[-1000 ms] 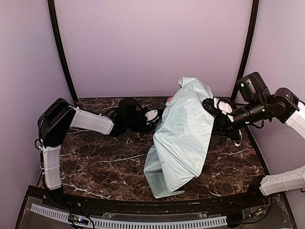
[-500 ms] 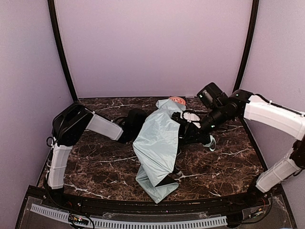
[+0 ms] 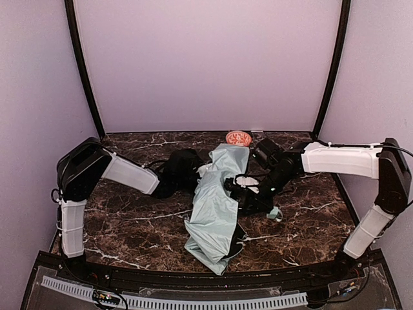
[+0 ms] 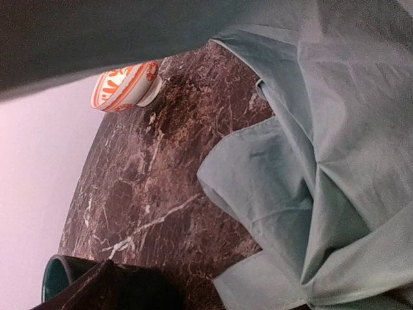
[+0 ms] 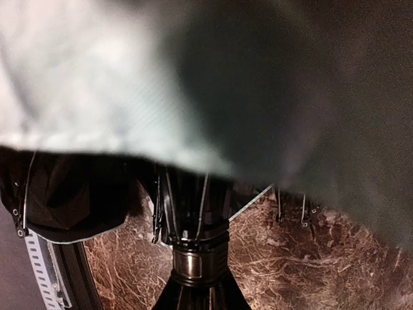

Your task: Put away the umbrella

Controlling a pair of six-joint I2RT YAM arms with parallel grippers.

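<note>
The umbrella [image 3: 216,200] lies collapsed on the marble table, its pale mint-green fabric stretching from the back centre toward the front edge. Its small mint handle [image 3: 276,213] pokes out to the right. My right gripper [image 3: 250,192] reaches in from the right and is shut on the umbrella's black shaft. In the right wrist view the metal collar [image 5: 197,261] and thin ribs rise straight ahead under blurred fabric [image 5: 97,97]. At the fabric's left edge my left gripper [image 3: 203,171] stands open, its dark fingers [image 4: 110,287] wide apart. Folds of fabric [image 4: 310,168] lie just beyond them.
An orange-and-white bowl [image 3: 239,137] stands at the back near the wall, also seen as the bowl [image 4: 126,84] in the left wrist view. A dark green mug [image 4: 55,284] sits by the left gripper. Purple walls close in the table [image 3: 129,219] on three sides.
The right arm swung left and down with the umbrella, which went from raised and billowing to lying flat on the table. The left gripper opened wide and released the fabric.
</note>
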